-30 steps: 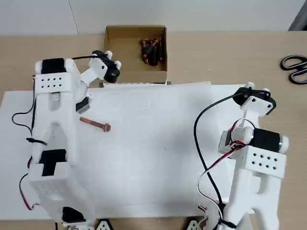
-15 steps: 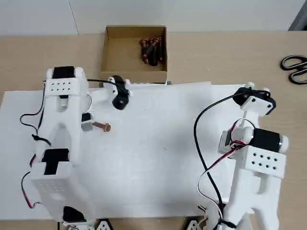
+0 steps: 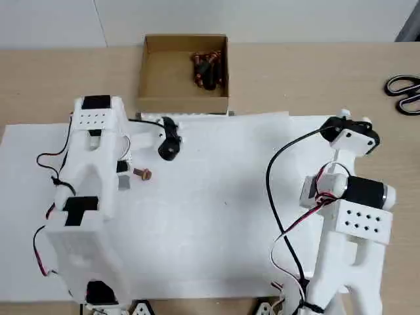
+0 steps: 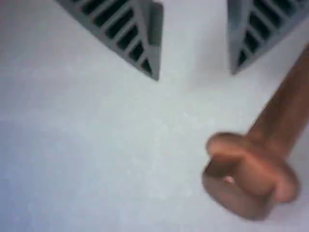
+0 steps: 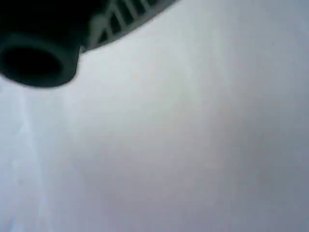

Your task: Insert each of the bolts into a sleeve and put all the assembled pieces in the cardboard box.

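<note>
A copper bolt [image 3: 142,174] lies on the white foam sheet [image 3: 216,223]; in the high view its head pokes out from under the left arm. My left gripper [image 4: 193,72] hangs open just above the sheet. The bolt [image 4: 251,174] lies beside one finger [image 4: 246,43], head toward the camera, not between the fingers. My right gripper [image 3: 346,134] stays low at the sheet's right side, shut on a black sleeve [image 5: 38,60] whose open end shows. The cardboard box [image 3: 152,72] at the back holds several assembled pieces [image 3: 207,69].
Black-handled scissors [image 3: 403,88] lie on the wooden table at the far right. The box's front wall [image 3: 180,104] stands just behind the left arm. Between the two arms the foam sheet is bare.
The left arm swung from beside the box toward the front and now stands over the bolt, covering its shaft. The right arm has kept still.
</note>
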